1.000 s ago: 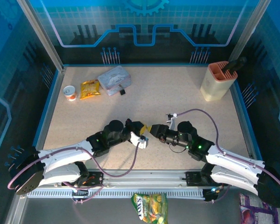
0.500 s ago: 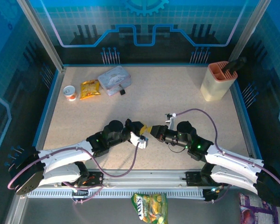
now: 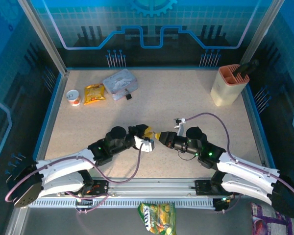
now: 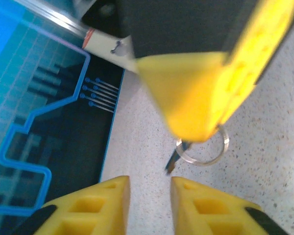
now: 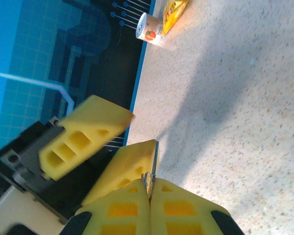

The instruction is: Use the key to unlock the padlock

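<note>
I'd say this is a handover or regrasp, not yet the unlocking. One key (image 4: 172, 164) dangles from the right gripper (image 5: 149, 188), which is clenched on it over the near middle of the bench (image 3: 196, 103). The left gripper (image 4: 149, 183) faces it, fingers parted and holding nothing. Next it needs a firm pinch. The one padlock (image 3: 129, 96) lies well apart, just beside the clear plastic container towards the far left corner.

The key (image 4: 172, 161), thin and dark, hangs pinched in the right hand (image 5: 149, 189); the small dark padlock (image 3: 128, 96) lies far back on the desk (image 3: 186, 98).
</note>
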### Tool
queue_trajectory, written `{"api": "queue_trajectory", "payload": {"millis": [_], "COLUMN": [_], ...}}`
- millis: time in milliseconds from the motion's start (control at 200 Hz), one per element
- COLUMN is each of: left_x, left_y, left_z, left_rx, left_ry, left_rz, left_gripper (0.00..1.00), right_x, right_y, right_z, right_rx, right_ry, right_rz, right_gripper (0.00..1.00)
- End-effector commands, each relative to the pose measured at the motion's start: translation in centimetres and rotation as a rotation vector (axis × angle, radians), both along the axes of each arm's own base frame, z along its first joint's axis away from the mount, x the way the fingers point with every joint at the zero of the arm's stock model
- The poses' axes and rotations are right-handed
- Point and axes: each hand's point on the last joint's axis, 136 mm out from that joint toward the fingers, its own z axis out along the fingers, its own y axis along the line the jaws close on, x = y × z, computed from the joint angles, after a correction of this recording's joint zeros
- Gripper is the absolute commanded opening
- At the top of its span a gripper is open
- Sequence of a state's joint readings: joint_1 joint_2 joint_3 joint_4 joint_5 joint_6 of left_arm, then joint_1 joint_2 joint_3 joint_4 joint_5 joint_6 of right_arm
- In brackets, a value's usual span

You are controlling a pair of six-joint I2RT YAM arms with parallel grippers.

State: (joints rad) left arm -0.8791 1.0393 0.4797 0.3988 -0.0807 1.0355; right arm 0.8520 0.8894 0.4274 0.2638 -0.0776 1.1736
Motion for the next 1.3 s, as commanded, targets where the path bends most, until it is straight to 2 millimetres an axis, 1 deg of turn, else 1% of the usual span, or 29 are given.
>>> {"api": "queue_trajectory", "payload": {"millis": [0,90,120,155,180,240,330,400,545,630,750,916,1096,1296], "left_x": [-0.3,-0.2,0.2,0.9,1.2,1.2,0.8,0.3,-0.1,-0.3,-0.7,-1.0,-1.4,-1.6], "left_y": [1.1,2.8,3.6,4.7,5.3,5.6,4.9,3.9,2.1,0.7,-0.4,-0.3,-0.5,-0.7], "left_z": [3.4,5.1,5.6,6.2,6.5,6.8,6.9,6.8,6.9,6.4,6.0,6.0,5.8,6.1], "left_rx": [-0.266,-0.455,-0.532,-0.629,-0.698,-0.798,-0.885,-0.921,-1.008,-0.998,-0.964,-0.961,-0.936,-0.934], "left_ry": [0.181,0.315,0.376,0.455,0.525,0.681,0.877,1.012,1.206,1.31,1.378,1.38,1.39,1.394], "left_rz": [0.068,0.149,0.194,0.26,0.297,0.325,0.323,0.302,0.233,0.197,0.168,0.155,0.14,0.109], "left_gripper": [0.35,0.39,0.42,0.47,0.47,0.47,0.48,0.48,0.46,0.44,0.43,0.43,0.39,0.3], "right_x": [0.9,1.3,1.3,1.3,1.2,0.8,0.4,0.0,-1.0,-1.4,-1.6,-1.6,-1.5,-1.7], "right_y": [-1.0,-1.5,-1.5,-1.4,-1.3,-1.2,-1.0,-0.8,-0.1,0.4,0.8,1.2,1.4,1.9], "right_z": [1.9,2.7,2.8,3.7,4.2,4.6,5.1,5.3,5.7,5.8,5.9,5.8,5.6,5.6], "right_rx": [-0.084,-0.109,-0.113,-0.092,-0.081,-0.064,-0.064,-0.065,-0.041,-0.029,-0.004,0.004,0.008,0.019], "right_ry": [-0.171,-0.274,-0.307,-0.373,-0.42,-0.518,-0.634,-0.705,-0.8,-0.83,-0.835,-0.828,-0.818,-0.811], "right_rz": [-0.034,-0.049,-0.047,-0.043,-0.04,-0.034,-0.029,-0.027,-0.011,0.002,0.002,0.01,0.012,0.03], "right_gripper": [0.0,0.0,0.0,0.0,0.0,0.0,0.0,0.0,0.0,0.0,0.0,0.0,0.0,0.0]}}
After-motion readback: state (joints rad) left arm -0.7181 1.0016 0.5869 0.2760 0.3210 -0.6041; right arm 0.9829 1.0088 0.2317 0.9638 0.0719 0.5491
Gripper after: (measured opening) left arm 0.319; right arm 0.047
